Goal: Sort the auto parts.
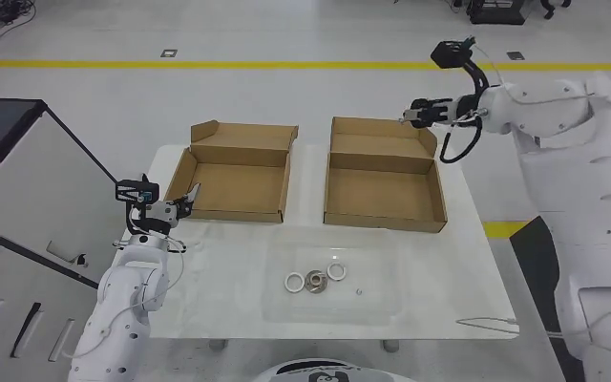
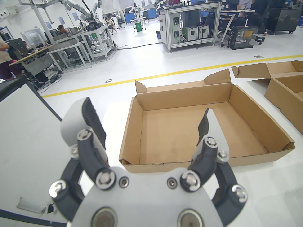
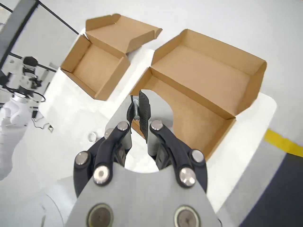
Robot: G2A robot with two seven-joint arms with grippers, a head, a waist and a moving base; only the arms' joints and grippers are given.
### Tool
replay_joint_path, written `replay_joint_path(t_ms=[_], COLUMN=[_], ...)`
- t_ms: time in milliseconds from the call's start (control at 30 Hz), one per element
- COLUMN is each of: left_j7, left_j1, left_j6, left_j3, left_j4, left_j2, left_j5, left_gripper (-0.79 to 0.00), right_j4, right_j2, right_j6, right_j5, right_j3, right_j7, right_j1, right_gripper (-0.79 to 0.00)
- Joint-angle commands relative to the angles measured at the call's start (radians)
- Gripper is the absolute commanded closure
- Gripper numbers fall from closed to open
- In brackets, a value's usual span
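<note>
Right gripper (image 3: 137,100), pinching a small threaded steel bolt (image 3: 135,111), hangs above the far flap of the right-hand brown cardboard box (image 3: 201,67). Dropped there, the bolt may bounce out. Left gripper (image 2: 148,108), spread, sits well apart from that box.

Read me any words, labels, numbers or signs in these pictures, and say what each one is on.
No text is readable.
Two brown cardboard boxes: plain, no print.
Silver threaded bolt in the right gripper: no marking visible.
Small blue wall signs, left wrist view: too small to read.
Green bin: white mark, blurred.
</note>
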Motion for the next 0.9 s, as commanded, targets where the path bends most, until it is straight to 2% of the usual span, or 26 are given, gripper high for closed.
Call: replay_joint_path(t_ms=[0,400,867], left_j7=[0.0,0.0,0.0], left_j1=[0.0,0.0,0.0], left_j6=[0.0,0.0,0.0], left_j3=[0.0,0.0,0.0], left_j4=[0.0,0.0,0.0], left_j2=[0.0,0.0,0.0], left_j5=[0.0,0.0,0.0], left_gripper=[-0.785,-0.785,-0.785], right_j4=[0.036,0.218,0.297], right_j2=[-0.001,-0.013,-0.045], right_j6=[-0.038,-0.207,-0.241], right_j5=[-0.018,-0.112,-0.242], right_j3=[-0.021,-0.141,-0.303], right_j7=[0.019,0.033,-0.013], right_j1=[0.021,0.098,0.102], right_gripper=[0.0,0.0,0.0])
